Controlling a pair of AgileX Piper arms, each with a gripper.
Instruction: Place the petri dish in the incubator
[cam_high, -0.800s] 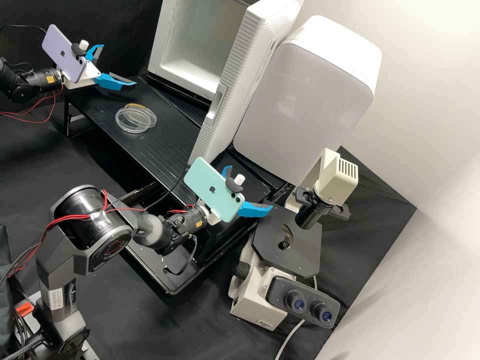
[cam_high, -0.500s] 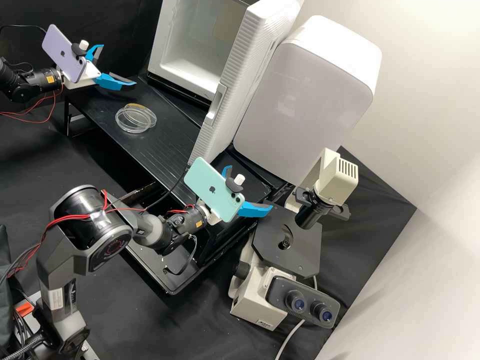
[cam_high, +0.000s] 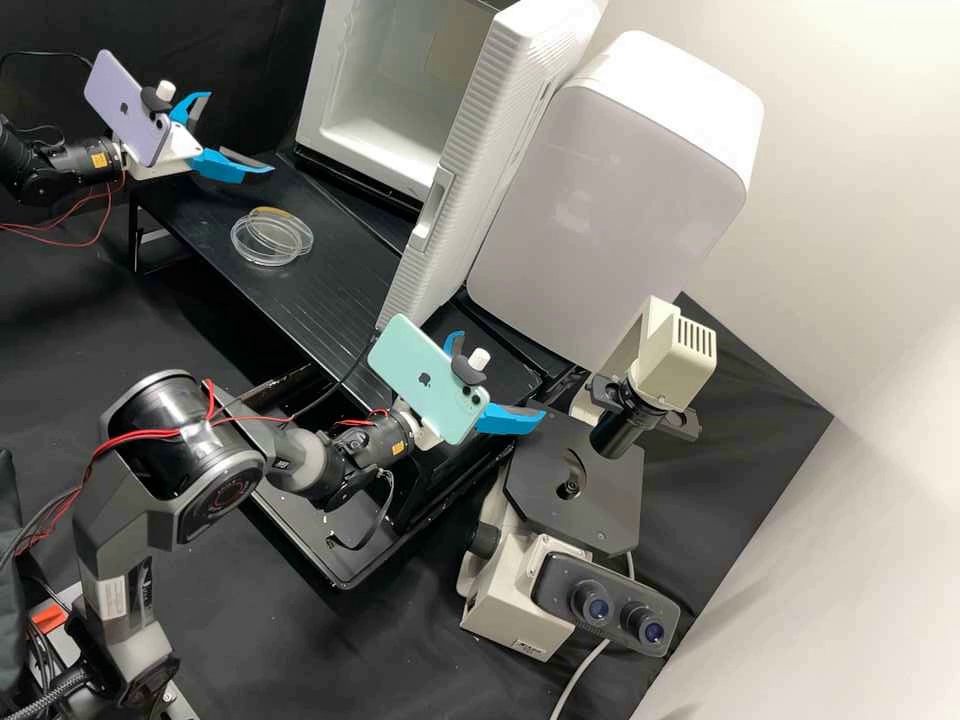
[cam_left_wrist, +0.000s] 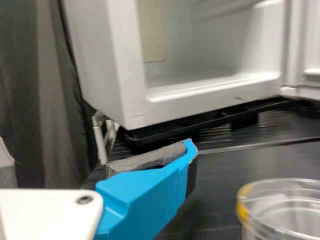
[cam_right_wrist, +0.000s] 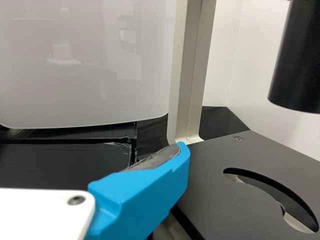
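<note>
Left claw (cam_high: 235, 132) hangs over the far left end of the desk (cam_high: 330, 300) with its two blue fingers spread apart and nothing between them. Set against the earlier frames, it and its wrist sit only a trace differently, hardly a shift at all.

The right claw (cam_high: 500, 378) holds the same spot as before, off the near right end of the desk. Its fingers are parted and empty, and its lower finger (cam_right_wrist: 145, 192) is just beside the black stage (cam_right_wrist: 240, 200) of the microscope (cam_high: 570, 590).

The petri dish (cam_high: 271, 236) has not moved. It lies flat on the desk near the left end, short of the left claw and apart from it. In the left wrist view its clear rim (cam_left_wrist: 280, 210) shows beside that claw's finger (cam_left_wrist: 150, 195).

The incubator (cam_high: 400, 90) stands at the desk's back edge with its door (cam_high: 480, 150) swung wide. Its white chamber (cam_left_wrist: 210, 65) faces the dish, unchanged. A white housing (cam_high: 620, 190) stands to the right of the door.
</note>
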